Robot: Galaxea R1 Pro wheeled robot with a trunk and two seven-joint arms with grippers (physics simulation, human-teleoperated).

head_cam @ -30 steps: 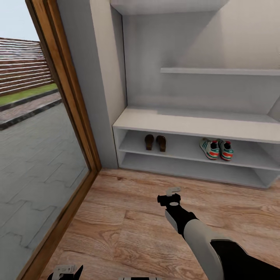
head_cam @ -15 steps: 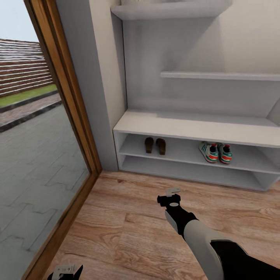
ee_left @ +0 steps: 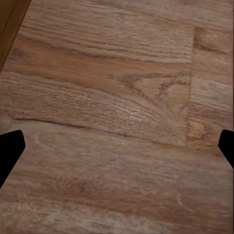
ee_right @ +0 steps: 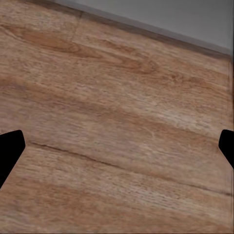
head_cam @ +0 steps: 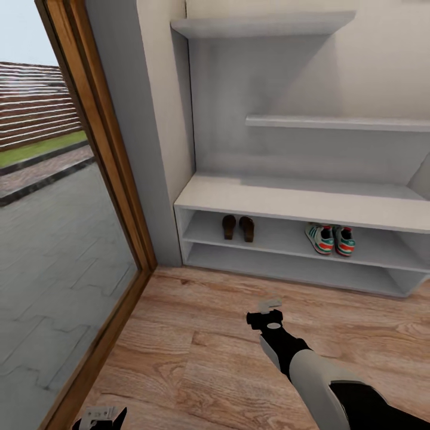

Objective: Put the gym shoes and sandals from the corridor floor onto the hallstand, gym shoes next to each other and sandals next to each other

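The hallstand [head_cam: 298, 200] stands against the corridor wall beside a wood-framed glass door [head_cam: 65, 239], its broad white top bare and its stepped wall shelves [head_cam: 334, 122] rising above; on the upper of its two open tiers, the two sandals [head_cam: 238, 227] sit side by side toward the door end, toes pointing inward, just beside one another; further along the same tier, well apart from them, the two gym shoes [head_cam: 330, 239] rest as a pair, nearly touching, heels with red-orange patches facing out; the lower tier holds nothing that can be made out. The corridor floor [head_cam: 197, 334] of light wood planks stretches in front of the rack; the right gripper [head_cam: 266, 315] hangs over it at the end of a black-and-white arm, short of the rack, and the right wrist view shows its dark fingertips [ee_right: 10, 148] set wide apart over bare planks, gripping nothing; the left gripper [head_cam: 100, 416] sits low near the door frame, and the left wrist view likewise shows its fingertips [ee_left: 9, 151] spread wide above the wood grain, empty.
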